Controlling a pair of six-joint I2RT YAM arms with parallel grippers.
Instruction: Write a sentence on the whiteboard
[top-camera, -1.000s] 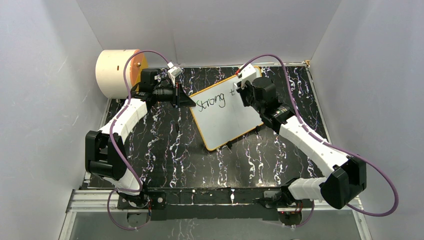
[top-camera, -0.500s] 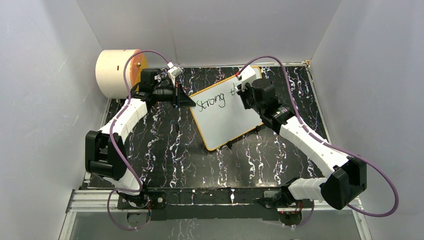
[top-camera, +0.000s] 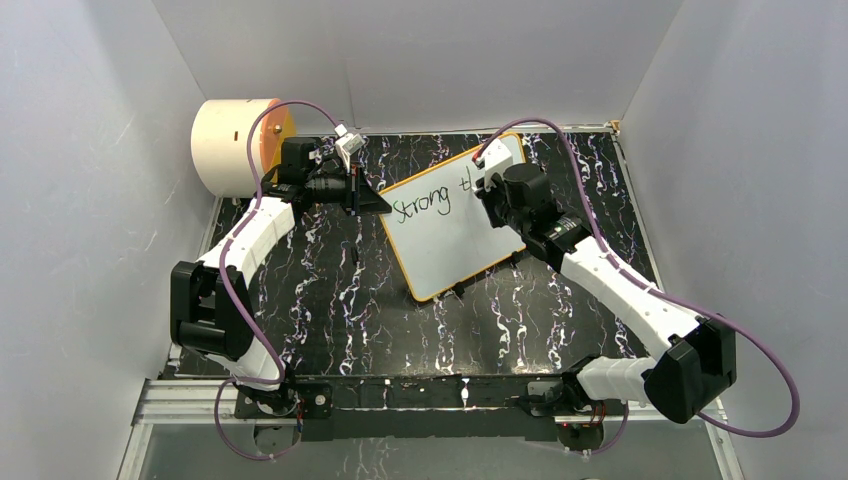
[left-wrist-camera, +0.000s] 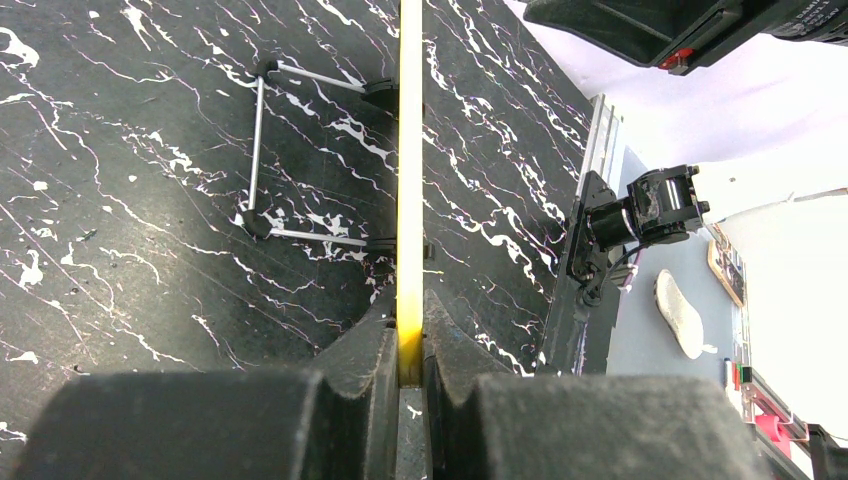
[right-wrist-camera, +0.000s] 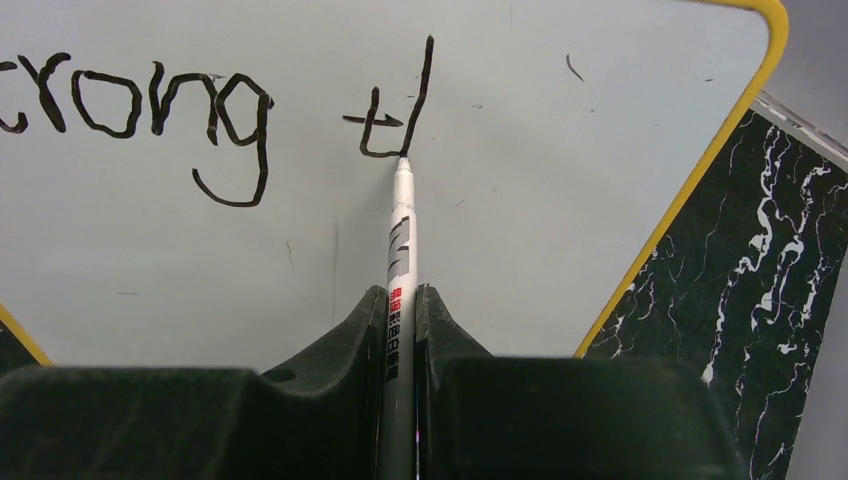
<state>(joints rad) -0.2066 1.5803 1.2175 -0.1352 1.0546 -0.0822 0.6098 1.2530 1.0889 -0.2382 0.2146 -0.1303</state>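
Note:
The whiteboard, white with an orange-yellow frame, lies tilted on the black marbled table. It reads "Strong", then a "t" and a tall slanted stroke. My left gripper is shut on the board's left edge, and the left wrist view shows the yellow frame edge-on between the jaws. My right gripper hangs over the board's far right part. It is shut on a white marker, whose tip touches the whiteboard at the foot of the slanted stroke.
A cream cylinder with an orange face stands at the back left, behind the left arm. A thin wire stand shows under the board in the left wrist view. White walls close in the table on three sides.
A tall slanted stroke has appeared after the "t". My right gripper has shifted slightly with the marker. The left arm and the board have not moved.

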